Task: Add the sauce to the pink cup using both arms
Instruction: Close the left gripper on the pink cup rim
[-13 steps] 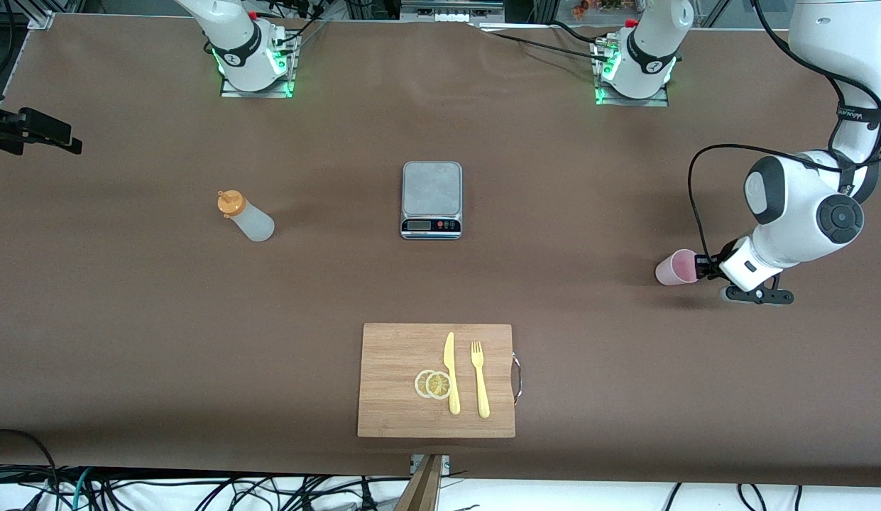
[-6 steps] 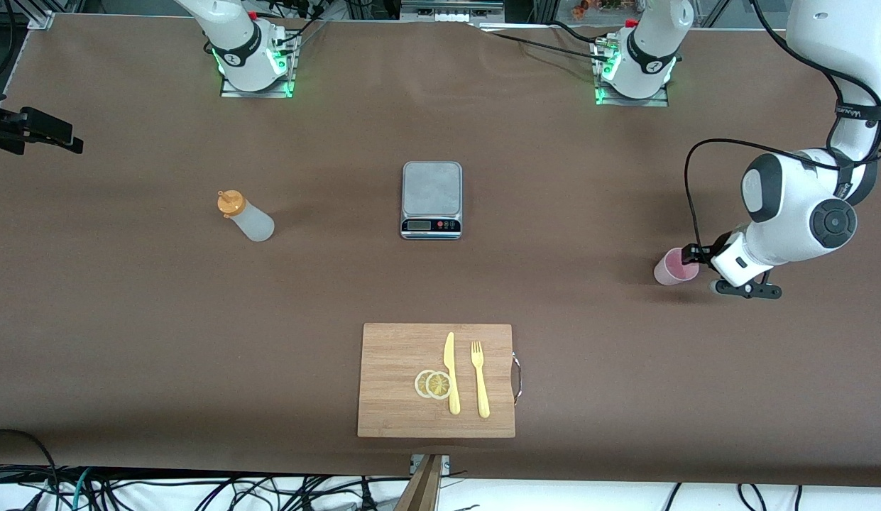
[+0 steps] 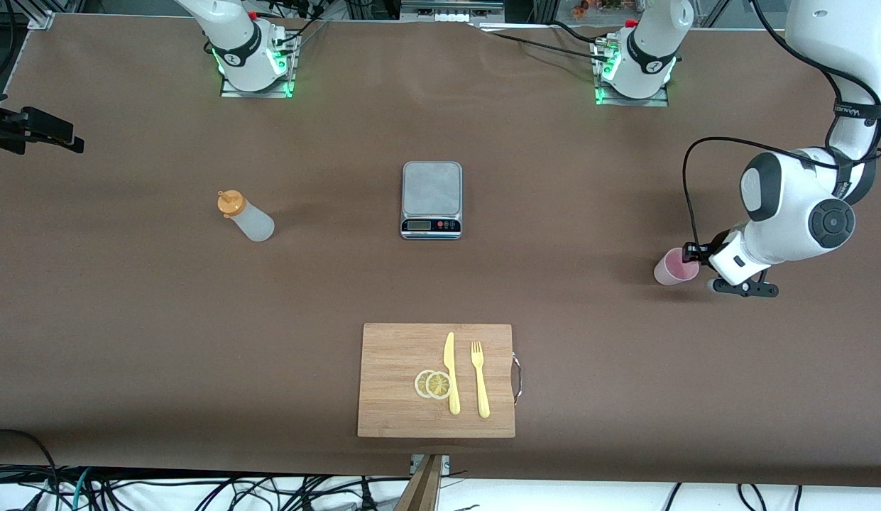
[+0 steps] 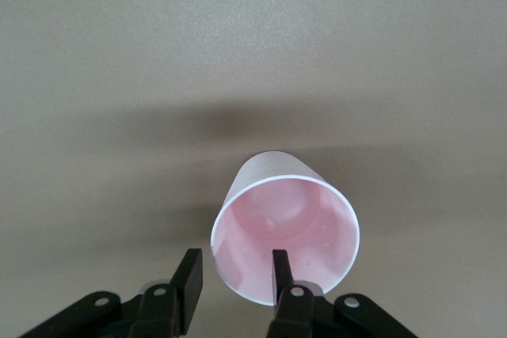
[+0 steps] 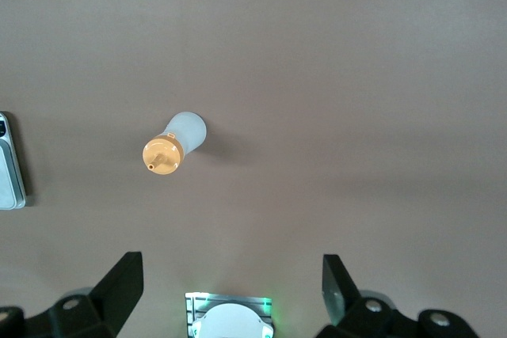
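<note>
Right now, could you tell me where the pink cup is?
The pink cup is at the left arm's end of the table, its rim between the left gripper's fingers, well away from the scale.

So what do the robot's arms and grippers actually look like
Both arms are glossy white with rounded segments. The left arm has dark grey round joint caps, a black band with lettering, and a black cable looping beside it. Green lights glow at both bases. The left gripper and right gripper have black two-finger jaws.
</note>
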Controlling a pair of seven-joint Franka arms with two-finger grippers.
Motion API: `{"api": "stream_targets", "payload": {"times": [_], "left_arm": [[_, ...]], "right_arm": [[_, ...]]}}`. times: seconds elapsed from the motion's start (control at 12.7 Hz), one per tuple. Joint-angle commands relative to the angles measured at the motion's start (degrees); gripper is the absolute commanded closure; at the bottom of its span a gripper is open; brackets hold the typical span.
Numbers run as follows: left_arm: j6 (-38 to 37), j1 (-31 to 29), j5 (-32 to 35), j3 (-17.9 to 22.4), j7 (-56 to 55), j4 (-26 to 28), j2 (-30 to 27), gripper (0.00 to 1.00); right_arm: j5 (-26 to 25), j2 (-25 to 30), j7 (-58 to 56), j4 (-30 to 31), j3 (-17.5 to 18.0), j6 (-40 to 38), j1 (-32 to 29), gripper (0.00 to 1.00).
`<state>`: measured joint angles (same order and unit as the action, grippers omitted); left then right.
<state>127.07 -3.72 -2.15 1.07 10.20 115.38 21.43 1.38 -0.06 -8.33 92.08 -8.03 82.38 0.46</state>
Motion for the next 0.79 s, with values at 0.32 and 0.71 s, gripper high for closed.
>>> {"api": "stream_targets", "payload": {"times": [0.32, 0.71], "left_arm": [[0.9, 0.56, -1.28, 0.68, 0.17, 1.08, -0.42, 0.64], [0.81, 0.56, -1.28, 0.77, 0.17, 1.08, -0.33, 0.96]], "right_arm": [[-0.41, -0.2, -0.9, -1.21, 0.21, -1.17, -0.19, 0.0], [-0.41, -0.2, -1.43, -1.21, 0.3, -1.17, -0.19, 0.0]]}}
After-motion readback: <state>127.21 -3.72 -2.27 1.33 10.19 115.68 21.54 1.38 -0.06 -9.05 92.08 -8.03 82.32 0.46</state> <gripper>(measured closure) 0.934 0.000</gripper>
